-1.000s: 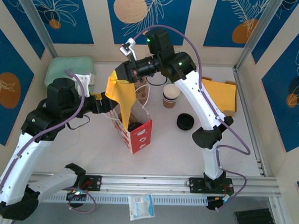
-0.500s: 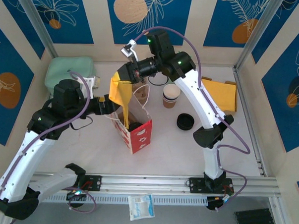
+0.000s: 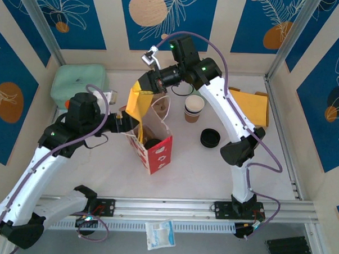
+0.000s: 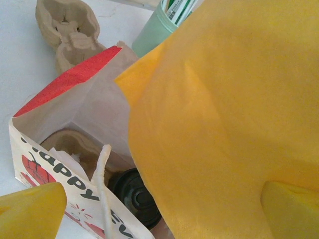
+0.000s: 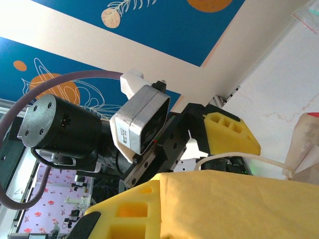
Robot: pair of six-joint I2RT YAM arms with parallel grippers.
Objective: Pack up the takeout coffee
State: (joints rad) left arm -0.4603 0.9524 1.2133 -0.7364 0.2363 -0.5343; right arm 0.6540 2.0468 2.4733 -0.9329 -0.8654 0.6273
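hanging from the right gripper [image 3: 144, 91] is a yellow sheet [image 3: 136, 110]; the jaws are closed tight on its top edge, and its lower end dips into the mouth of the paper bag [image 3: 157, 152]. the bag stands upright mid-table, red and white with print on its side, top open, white handle loop [image 4: 101, 172] up.

takeout coffee [image 4: 135, 195]: inside the bag, upright, only its round black lid visible, low against the printed wall. seen from above, the lid is a dark disc [image 3: 153, 143] just under the sheet's tip. a moulded pulp tray [image 4: 72, 144] sits in the bag beside it.

left gripper [image 3: 126, 125]: at the bag's left rim, jaws spread as wide as they go, nothing between them; its yellow fingers [image 4: 32, 209] frame the bag opening and the sheet from above.

on the table right of the bag: stack of lidless banded cups [image 3: 194, 109], loose black lids [image 3: 210, 138], well apart from the bag. pale green box [image 3: 78, 81] at the far left corner.
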